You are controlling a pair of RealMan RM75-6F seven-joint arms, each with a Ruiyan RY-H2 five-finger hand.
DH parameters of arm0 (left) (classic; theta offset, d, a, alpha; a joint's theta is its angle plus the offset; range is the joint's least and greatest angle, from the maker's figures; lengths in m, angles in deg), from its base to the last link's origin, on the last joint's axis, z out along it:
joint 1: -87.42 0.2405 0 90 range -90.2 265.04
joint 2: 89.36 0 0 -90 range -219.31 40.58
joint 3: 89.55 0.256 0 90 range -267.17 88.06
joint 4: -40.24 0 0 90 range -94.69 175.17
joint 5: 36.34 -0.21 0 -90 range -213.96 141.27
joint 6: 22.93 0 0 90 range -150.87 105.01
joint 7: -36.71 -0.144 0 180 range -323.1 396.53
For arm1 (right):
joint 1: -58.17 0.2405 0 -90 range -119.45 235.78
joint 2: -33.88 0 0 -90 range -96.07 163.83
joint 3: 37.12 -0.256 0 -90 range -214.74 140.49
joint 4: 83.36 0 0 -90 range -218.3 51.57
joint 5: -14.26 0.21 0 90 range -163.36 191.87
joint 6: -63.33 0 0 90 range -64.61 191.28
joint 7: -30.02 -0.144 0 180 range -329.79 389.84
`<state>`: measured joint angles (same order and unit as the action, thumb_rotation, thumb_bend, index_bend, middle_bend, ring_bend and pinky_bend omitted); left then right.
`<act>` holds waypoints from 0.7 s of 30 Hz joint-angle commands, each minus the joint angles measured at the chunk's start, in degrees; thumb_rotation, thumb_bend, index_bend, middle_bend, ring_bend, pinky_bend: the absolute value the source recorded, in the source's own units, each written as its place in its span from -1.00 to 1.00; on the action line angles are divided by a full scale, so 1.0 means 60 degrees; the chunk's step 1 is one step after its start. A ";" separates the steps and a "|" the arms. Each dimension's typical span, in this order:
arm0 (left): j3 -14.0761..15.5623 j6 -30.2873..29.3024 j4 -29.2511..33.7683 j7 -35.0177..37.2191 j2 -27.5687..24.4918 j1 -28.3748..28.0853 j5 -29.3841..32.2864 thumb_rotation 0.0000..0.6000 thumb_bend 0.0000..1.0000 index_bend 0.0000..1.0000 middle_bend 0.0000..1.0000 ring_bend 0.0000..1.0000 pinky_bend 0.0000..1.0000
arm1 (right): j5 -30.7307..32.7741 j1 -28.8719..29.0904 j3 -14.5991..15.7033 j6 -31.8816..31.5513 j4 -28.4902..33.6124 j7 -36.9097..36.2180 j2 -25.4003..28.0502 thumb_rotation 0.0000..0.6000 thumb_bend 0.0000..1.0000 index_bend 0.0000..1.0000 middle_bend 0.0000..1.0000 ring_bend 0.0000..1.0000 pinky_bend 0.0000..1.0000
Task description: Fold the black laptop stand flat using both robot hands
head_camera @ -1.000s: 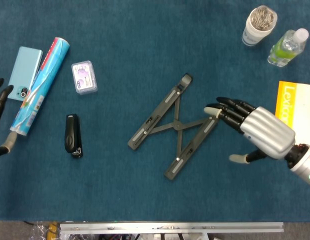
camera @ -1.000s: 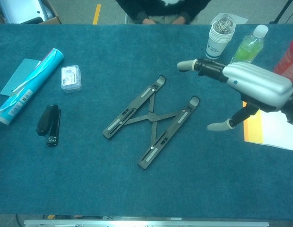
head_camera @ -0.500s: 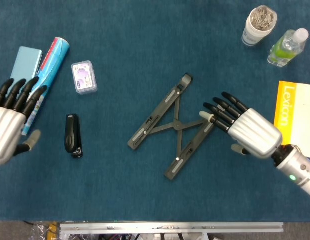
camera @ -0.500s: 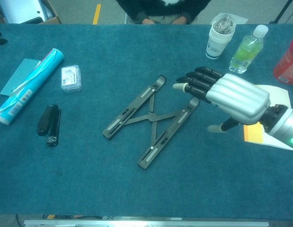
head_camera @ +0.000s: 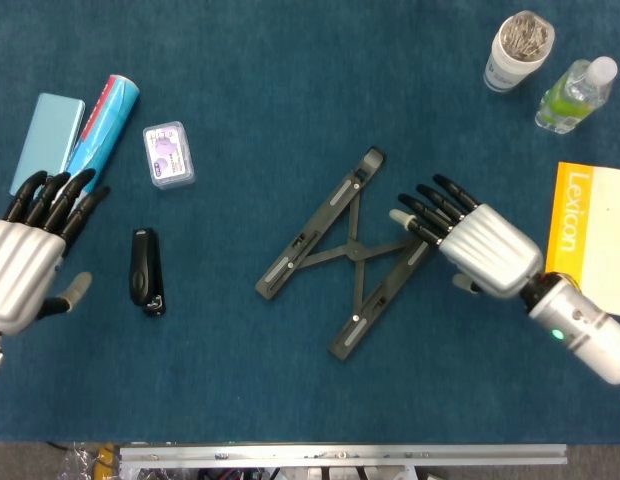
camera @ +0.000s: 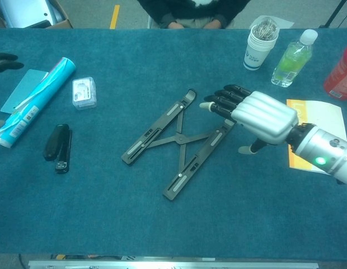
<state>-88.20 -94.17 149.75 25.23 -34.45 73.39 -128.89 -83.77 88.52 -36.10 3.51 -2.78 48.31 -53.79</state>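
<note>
Blue table [head_camera: 290,400], laptop stand [head_camera: 340,255] spread open, right robot hand [head_camera: 470,240] over its right rail

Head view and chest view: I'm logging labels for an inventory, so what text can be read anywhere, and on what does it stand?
"Lexicon": white letters running up the yellow book at the right edge, head view.
Paper cup: blue print, too small to read.
Blue tube: printing blurred, unreadable.
Small clear box: label unreadable.
Green bottle: no legible label.

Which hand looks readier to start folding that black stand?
The right hand, probably: its fingers reach over the upper end of the laptop stand's right bar. The left hand sits far off, beyond the stapler.
</note>
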 commanded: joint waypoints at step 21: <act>0.0194 0.0318 -0.0547 0.0452 -0.0200 -0.0464 -0.0700 1.00 -0.37 -1.00 -1.00 -1.00 -1.00 | 0.0556 0.1091 -0.0774 0.0167 -0.3376 0.0133 -0.2858 1.00 -1.00 -1.00 -0.88 -1.00 -1.00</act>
<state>-87.08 -92.94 146.41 28.26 -35.35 71.29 -132.41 -80.42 94.28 -40.11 5.11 -21.34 49.12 -69.53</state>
